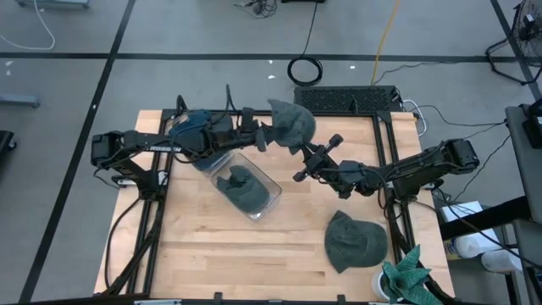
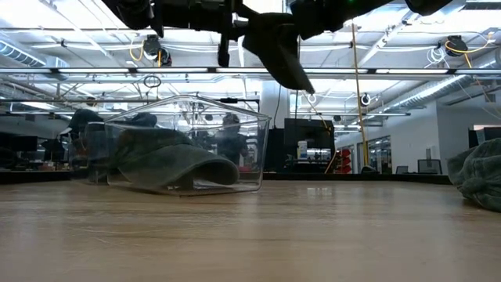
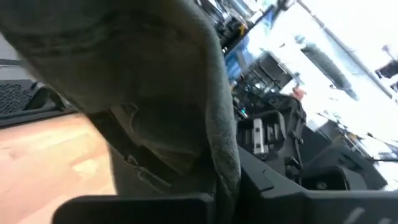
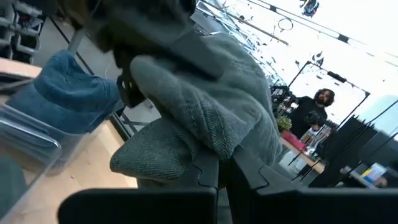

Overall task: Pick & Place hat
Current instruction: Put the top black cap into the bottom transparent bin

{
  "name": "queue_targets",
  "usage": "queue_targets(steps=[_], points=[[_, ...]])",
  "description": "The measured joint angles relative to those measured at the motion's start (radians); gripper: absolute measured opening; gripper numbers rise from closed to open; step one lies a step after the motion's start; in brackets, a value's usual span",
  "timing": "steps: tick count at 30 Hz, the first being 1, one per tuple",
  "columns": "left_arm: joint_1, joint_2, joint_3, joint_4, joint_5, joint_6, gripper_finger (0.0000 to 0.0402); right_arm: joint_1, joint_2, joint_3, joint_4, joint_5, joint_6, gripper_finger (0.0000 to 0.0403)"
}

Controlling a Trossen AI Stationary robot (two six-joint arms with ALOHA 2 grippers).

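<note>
A grey hat hangs in the air over the table's far middle, held between both grippers; in the low view this hat hangs from the top. My left gripper is shut on its left side. My right gripper is shut on its near side. A second grey hat lies inside a clear container at the table's middle. A third grey hat lies flat on the table at the near right. My left gripper holds the hat's left edge, coming level from the table's left. The hat fills its wrist view and hides the fingertips, so the kind of hold does not show. The hat is lifted clear of the table. My right gripper pinches a bunched fold of the hat between its two fingers. It comes about level from the table's right and near side. The hat bulges beyond the fingers, clear of the table.
A blue hat lies under my left arm, at a clear bin. Green cloth sits in a cup at the near right corner. A black textured panel lies beyond the far edge. A person stands in the room behind.
</note>
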Motion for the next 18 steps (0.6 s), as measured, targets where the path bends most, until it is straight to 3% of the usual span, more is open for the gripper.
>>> queue_targets(steps=[6, 9, 14, 18], points=[[0.033, -0.001, 0.000, 0.007, 0.065, 0.012, 0.0021, 0.000, 0.000, 0.000, -0.030, -0.006, 0.133, 0.0021], [0.052, -0.013, 0.000, 0.012, 0.085, 0.031, 0.0017, 0.000, 0.000, 0.000, -0.082, -0.073, 0.213, 0.0043], [0.081, -0.025, 0.002, 0.004, 0.095, 0.030, 0.0017, 0.001, 0.000, 0.000, -0.090, -0.222, 0.271, 0.0109], [0.100, -0.036, 0.004, 0.002, 0.140, 0.046, 0.0017, 0.019, -0.009, 0.000, -0.103, -0.256, 0.309, 0.0176]])
